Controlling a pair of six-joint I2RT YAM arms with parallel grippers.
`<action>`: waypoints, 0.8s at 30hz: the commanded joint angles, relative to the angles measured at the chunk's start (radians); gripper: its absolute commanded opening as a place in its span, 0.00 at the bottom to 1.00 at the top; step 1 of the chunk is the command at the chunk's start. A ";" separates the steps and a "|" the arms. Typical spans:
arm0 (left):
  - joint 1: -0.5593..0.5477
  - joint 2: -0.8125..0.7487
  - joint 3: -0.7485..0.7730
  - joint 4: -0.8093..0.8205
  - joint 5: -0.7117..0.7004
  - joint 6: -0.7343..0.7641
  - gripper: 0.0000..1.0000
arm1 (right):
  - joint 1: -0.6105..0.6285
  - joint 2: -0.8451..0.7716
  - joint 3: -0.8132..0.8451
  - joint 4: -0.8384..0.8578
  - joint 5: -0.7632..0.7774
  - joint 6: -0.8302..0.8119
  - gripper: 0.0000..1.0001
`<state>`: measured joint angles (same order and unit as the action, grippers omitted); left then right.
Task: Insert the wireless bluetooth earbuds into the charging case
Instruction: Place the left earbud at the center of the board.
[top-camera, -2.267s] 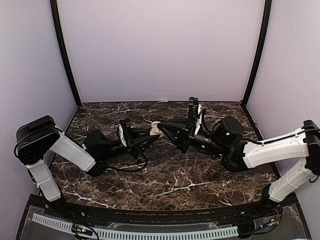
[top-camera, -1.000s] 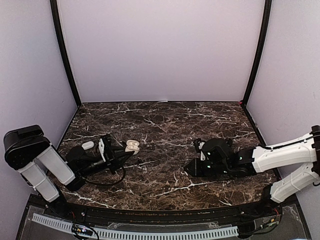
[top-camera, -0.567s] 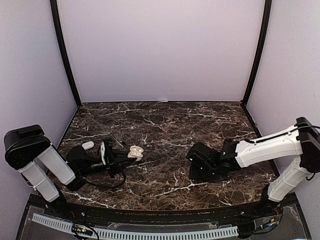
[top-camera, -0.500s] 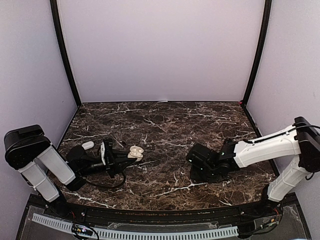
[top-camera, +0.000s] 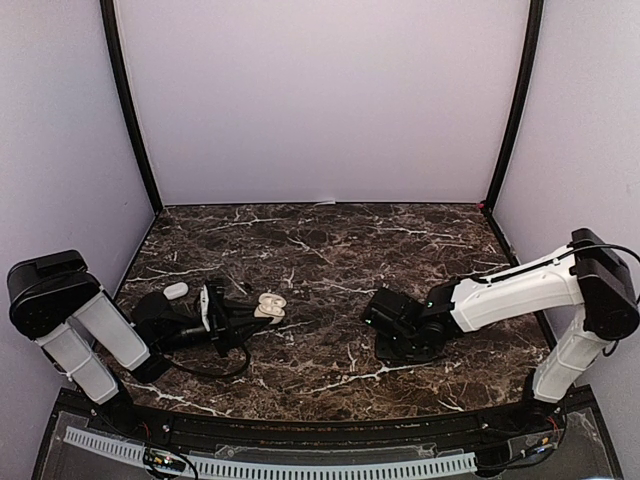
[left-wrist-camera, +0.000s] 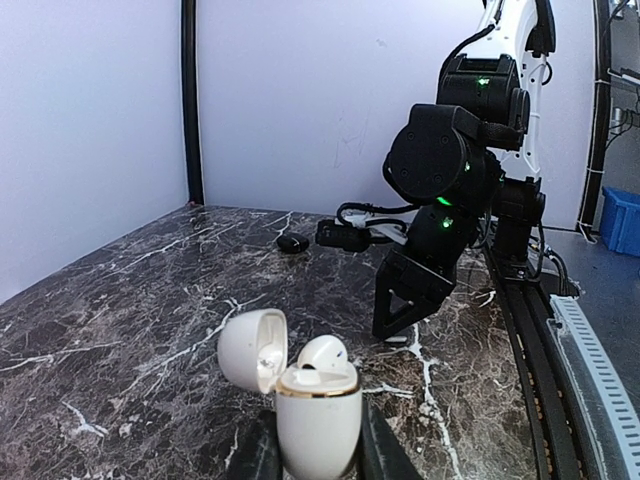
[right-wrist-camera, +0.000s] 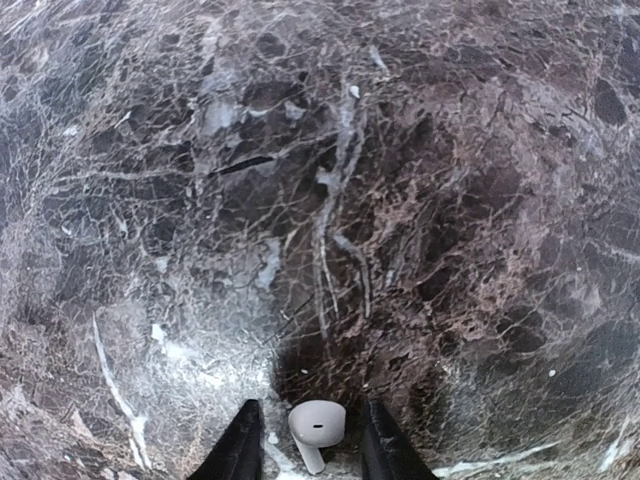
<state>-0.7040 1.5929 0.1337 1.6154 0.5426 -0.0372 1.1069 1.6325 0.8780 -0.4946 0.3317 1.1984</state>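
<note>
Pickup judged in hand: open case is clenched in left jaws, lower centre; loose earbud on bench, bottom centre, is straddled by released right jaws, closure called for next.

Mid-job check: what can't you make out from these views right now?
- Right wrist view: whether the fingers touch the loose earbud; the bottom edge cuts off all but their tips.
- Top view: that earbud, hidden under the right gripper.
- Left wrist view: the charging case's interior, hidden by its rim and the seated earbud.
- Top view: case contents, too small.
</note>
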 joint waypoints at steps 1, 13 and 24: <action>0.005 -0.024 -0.009 0.219 0.021 0.008 0.00 | 0.000 -0.069 0.004 0.025 -0.026 -0.133 0.41; 0.005 -0.032 -0.013 0.218 0.039 0.015 0.00 | -0.091 -0.246 0.047 -0.065 -0.422 -1.190 0.45; 0.006 -0.019 -0.017 0.218 0.029 0.028 0.00 | -0.180 -0.180 0.081 -0.218 -0.611 -1.800 0.47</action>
<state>-0.7040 1.5852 0.1272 1.6154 0.5648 -0.0219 0.9916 1.4136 0.9291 -0.6033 -0.1501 -0.3153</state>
